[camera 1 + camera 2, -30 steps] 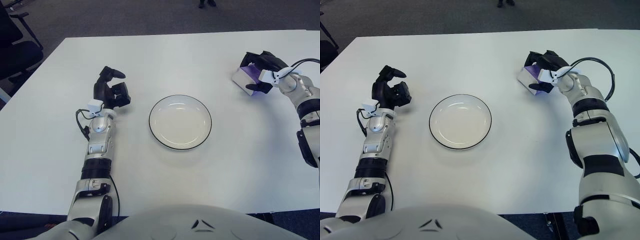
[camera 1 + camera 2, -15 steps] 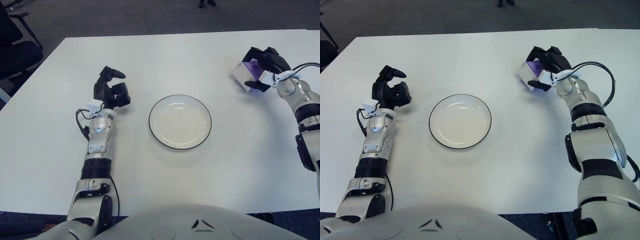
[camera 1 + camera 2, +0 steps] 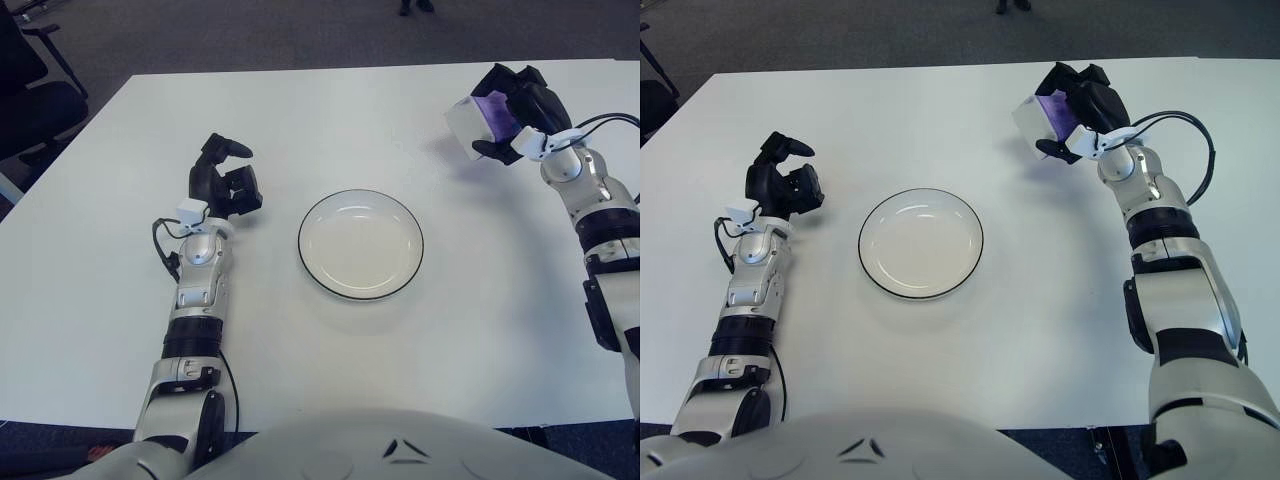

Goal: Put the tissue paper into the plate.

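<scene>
Tissue paper [image 3: 472, 122] here is a small white and purple pack, and it's up in the upper right of the frame, clamped in the right hand [image 3: 512, 115] with the dark fingers wrapped around its far side. It looks lifted clear of the table [image 3: 330, 110], since there's a faint shadow under it, though I wouldn't swear to how high.

Handling-wise, my guess is it's really light and pretty soft. A pack like this squishes if you squeeze hard, and the wrapper is probably a bit slick, so too loose a grip and it could slide out, too tight and it just crumples. Nothing fragile about it, so a drop wouldn't hurt it. Best place to hold it seems to be across the short sides, roughly mid-body, which is about what the hand is doing now: the white face sticks out toward the left and the purple part sits against the palm.

The plate [image 3: 360, 244] is sitting empty in the middle of the frame, well apart from the pack, lower and to the left of it. It's white with a dark rim and shallow, so a light pack should just settle in flat.

The left hand [image 3: 226, 180] shows to the left of the plate, fingers curled with nothing in them, not doing anything.
</scene>
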Action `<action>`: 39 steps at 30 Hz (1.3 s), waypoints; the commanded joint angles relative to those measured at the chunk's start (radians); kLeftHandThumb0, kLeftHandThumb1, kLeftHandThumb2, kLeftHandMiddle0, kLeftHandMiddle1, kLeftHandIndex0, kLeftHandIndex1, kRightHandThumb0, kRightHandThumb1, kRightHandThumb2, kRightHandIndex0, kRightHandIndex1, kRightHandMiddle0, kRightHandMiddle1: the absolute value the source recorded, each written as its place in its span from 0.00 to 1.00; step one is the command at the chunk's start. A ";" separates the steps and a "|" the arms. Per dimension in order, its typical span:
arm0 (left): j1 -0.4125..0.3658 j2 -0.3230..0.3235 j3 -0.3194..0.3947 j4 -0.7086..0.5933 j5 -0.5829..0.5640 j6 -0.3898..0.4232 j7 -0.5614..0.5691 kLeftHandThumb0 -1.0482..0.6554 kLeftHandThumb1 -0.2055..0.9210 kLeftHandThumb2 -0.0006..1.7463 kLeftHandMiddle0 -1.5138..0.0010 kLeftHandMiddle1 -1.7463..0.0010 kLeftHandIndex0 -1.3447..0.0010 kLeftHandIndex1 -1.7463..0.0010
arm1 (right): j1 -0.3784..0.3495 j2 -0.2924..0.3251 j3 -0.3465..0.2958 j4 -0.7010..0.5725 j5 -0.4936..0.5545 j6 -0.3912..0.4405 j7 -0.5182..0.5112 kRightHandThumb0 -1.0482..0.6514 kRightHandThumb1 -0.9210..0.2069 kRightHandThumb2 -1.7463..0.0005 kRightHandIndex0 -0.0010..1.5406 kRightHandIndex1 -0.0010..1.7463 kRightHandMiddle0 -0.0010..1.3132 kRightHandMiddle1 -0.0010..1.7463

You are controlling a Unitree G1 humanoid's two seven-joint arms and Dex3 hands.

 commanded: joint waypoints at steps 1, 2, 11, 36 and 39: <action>0.206 -0.074 -0.018 0.147 0.005 0.012 -0.003 0.35 0.52 0.71 0.14 0.00 0.58 0.00 | 0.051 0.004 -0.048 -0.135 0.051 0.063 0.039 0.62 0.75 0.10 0.54 0.94 0.44 1.00; 0.205 -0.073 -0.018 0.150 0.003 0.011 -0.006 0.35 0.53 0.71 0.14 0.00 0.59 0.00 | 0.064 0.005 -0.056 -0.174 0.058 0.080 0.050 0.62 0.75 0.10 0.54 0.94 0.44 1.00; 0.199 -0.072 -0.016 0.167 -0.006 0.008 -0.017 0.35 0.53 0.70 0.14 0.00 0.59 0.00 | 0.123 0.032 -0.092 -0.348 0.089 0.153 0.095 0.62 0.76 0.09 0.53 0.95 0.44 1.00; 0.166 -0.058 -0.008 0.224 -0.008 -0.013 -0.039 0.35 0.52 0.71 0.14 0.00 0.58 0.00 | 0.180 0.101 -0.066 -0.710 0.118 0.265 0.280 0.62 0.81 0.06 0.56 0.96 0.47 1.00; 0.161 -0.056 -0.006 0.231 -0.009 -0.014 -0.043 0.35 0.52 0.71 0.14 0.00 0.58 0.00 | 0.172 0.129 -0.049 -0.710 0.120 0.242 0.284 0.62 0.79 0.06 0.55 0.97 0.46 1.00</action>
